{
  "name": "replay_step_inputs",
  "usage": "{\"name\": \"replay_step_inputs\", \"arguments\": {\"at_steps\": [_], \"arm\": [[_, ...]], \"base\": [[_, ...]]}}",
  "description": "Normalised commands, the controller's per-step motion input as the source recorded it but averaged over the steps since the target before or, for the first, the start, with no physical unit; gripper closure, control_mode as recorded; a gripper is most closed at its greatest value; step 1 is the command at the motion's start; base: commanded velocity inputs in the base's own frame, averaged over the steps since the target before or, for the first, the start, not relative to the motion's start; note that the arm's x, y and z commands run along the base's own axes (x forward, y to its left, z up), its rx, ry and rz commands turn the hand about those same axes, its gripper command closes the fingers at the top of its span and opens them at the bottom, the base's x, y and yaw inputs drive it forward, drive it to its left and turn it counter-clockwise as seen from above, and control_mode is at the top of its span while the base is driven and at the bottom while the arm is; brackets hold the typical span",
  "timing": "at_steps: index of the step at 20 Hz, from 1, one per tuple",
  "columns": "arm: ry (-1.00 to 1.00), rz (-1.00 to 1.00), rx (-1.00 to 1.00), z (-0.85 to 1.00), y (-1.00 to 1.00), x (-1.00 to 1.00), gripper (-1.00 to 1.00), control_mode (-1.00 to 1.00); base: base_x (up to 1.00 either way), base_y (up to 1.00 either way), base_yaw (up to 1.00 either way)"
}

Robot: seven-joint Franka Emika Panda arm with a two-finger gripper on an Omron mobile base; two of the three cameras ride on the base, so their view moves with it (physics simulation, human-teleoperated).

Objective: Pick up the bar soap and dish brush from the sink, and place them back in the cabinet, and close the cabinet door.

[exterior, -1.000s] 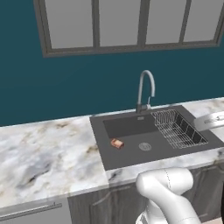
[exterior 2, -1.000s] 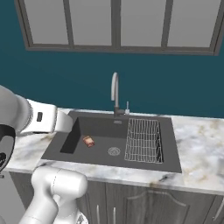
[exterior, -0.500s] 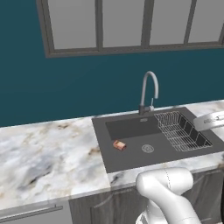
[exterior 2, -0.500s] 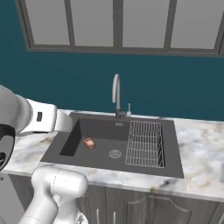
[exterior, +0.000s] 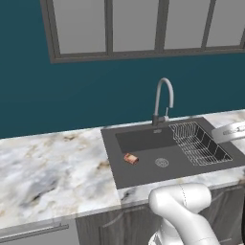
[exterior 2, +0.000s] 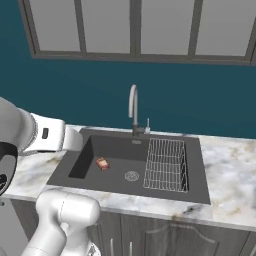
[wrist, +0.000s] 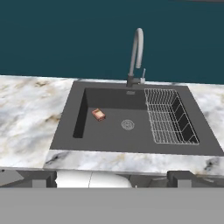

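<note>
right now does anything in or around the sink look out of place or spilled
Only the bar soap looks misplaced: it lies askew on the floor of the sink, left of the drain. No spill or damage stands out, and the wire rack sits squarely on the right.

A: lighting check?
B: Even, diffuse, rendered look. No clear light source, no hard shadows. Sink (exterior: 143, 165) basin reads darker on its left inner wall in hand view, soft shading only.
A: glare?
B: Slight sheen on faucet (wrist: 135, 52), none on the marble counter (exterior: 52, 177). Window panes (exterior 2: 150, 25) flat grey, not blown out.
A: sharpness?
B: All 3 views soft, low-res, jaggy edges. No motion blur, no visible edge distortion. Bar soap (wrist: 98, 114) small but distinct.
</note>
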Motion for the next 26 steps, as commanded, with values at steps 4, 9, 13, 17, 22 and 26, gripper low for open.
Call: {"name": "replay_step_inputs", "arguments": {"at_steps": [4,9,13,17,22,26], "arm": [[0.00,0.00,0.00,0.00,0.00,0.00,-1.00,1.00],[0.00,0.00,0.00,0.00,0.00,0.00,-1.00,1.00],[0.00,0.00,0.00,0.00,0.00,0.00,-1.00,1.00],[0.00,0.00,0.00,0.00,0.00,0.00,-1.00,-1.00],[0.00,0.00,0.00,0.00,0.00,0.00,-1.00,-1.00],[0.01,0.00,0.00,0.00,0.00,0.29,-1.00,-1.00]], "base": [[0.00,0.00,0.00],[0.00,0.00,0.00],[0.00,0.00,0.00],[0.00,0.00,0.00],[0.00,0.00,0.00],[0.00,0.00,0.00]]}}
